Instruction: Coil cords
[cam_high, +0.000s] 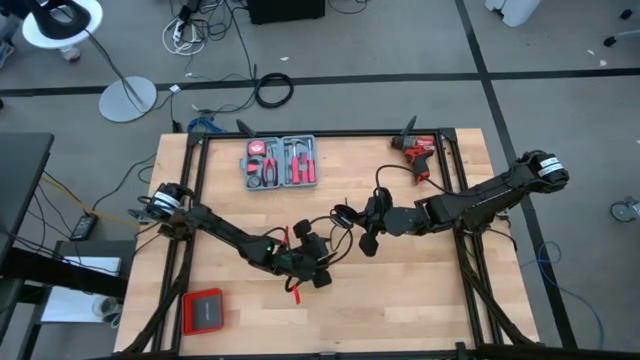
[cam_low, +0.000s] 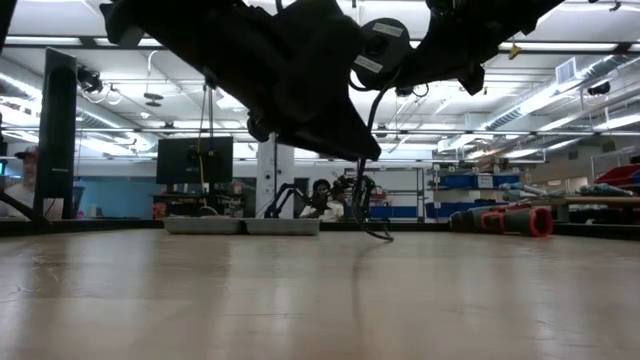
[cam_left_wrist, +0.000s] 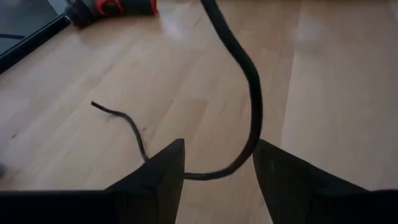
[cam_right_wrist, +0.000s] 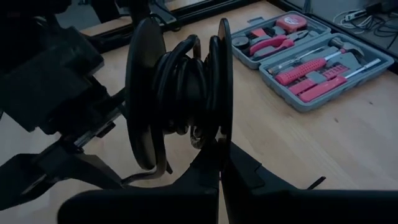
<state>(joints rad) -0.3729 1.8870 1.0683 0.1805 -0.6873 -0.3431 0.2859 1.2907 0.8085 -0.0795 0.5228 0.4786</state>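
Observation:
A thin black cord (cam_left_wrist: 252, 93) is partly wound between the two discs of a black reel (cam_right_wrist: 180, 87), which hangs above the table's middle with my right gripper (cam_right_wrist: 221, 171) shut on it. From the reel (cam_high: 367, 232) the cord hangs in a loop above the table (cam_low: 378, 232). There it curves between the open fingers of my left gripper (cam_left_wrist: 217, 165), which points slantwise down just left of the reel (cam_high: 318, 268). The cord's thin free end (cam_left_wrist: 99, 107) hangs above the wood beyond the fingers. My left gripper stands open with a bend of the cord (cam_left_wrist: 211, 175) between its fingers; whether a finger touches it, I cannot tell. My right gripper pinches the rim of one reel disc (cam_right_wrist: 222, 134) between its two fingers. The disc stands edge-on in the hold and the reel is clear of the table.
A grey tool case (cam_high: 280, 162) with pink-handled tools lies open at the far side, left of centre. A red drill (cam_high: 418, 152) lies at the far right. A red and black flat box (cam_high: 203, 310) sits near the front left corner.

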